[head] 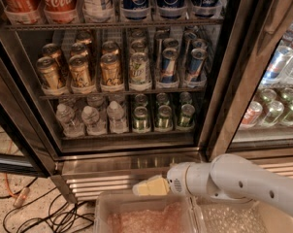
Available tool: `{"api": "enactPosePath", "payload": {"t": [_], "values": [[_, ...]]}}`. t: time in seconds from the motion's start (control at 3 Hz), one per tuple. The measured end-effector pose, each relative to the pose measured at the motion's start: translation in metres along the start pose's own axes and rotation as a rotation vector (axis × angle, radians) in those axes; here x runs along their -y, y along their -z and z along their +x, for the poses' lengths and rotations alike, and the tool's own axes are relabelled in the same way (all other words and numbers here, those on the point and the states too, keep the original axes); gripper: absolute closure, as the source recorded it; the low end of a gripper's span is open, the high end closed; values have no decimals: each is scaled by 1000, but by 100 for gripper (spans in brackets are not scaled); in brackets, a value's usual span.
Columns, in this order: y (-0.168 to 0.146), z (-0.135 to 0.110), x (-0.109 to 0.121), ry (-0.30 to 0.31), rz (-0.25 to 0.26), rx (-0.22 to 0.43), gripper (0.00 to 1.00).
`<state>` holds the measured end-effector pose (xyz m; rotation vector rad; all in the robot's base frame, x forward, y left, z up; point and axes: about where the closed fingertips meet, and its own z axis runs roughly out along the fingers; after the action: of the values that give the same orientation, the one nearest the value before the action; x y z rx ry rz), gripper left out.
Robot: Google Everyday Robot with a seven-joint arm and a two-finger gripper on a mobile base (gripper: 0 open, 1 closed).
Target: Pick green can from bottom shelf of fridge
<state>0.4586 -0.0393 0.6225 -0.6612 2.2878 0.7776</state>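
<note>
The fridge (pixel 137 161) stands in front of me with its dark-framed door swung open at the left. On the bottom shelf (pixel 127 134) several green cans (pixel 163 116) with silver tops stand in rows at the right, beside small water bottles (pixel 90 120) at the left. My gripper (pixel 146 187) with its cream fingers sits low, in front of the ribbed steel base panel, below and a little left of the green cans. It holds nothing that I can see. The white arm (pixel 238 181) comes in from the lower right.
The shelf above holds gold-tan cans (pixel 78 69) and blue-and-red cans (pixel 168 64); cola and Pepsi bottles stand at the top. A clear plastic bin (pixel 146 215) sits below my gripper. Cables (pixel 49 212) lie on the floor at left. A neighbouring cooler (pixel 277 101) is at right.
</note>
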Motion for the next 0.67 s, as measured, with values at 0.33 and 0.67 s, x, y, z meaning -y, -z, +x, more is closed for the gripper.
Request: {"api": "enactPosePath", "payload": {"t": [0.33,0.67], "values": [[-16,-15,10,-25,77,92,0],[-16,-28,20,-54,182,177,0]]}}
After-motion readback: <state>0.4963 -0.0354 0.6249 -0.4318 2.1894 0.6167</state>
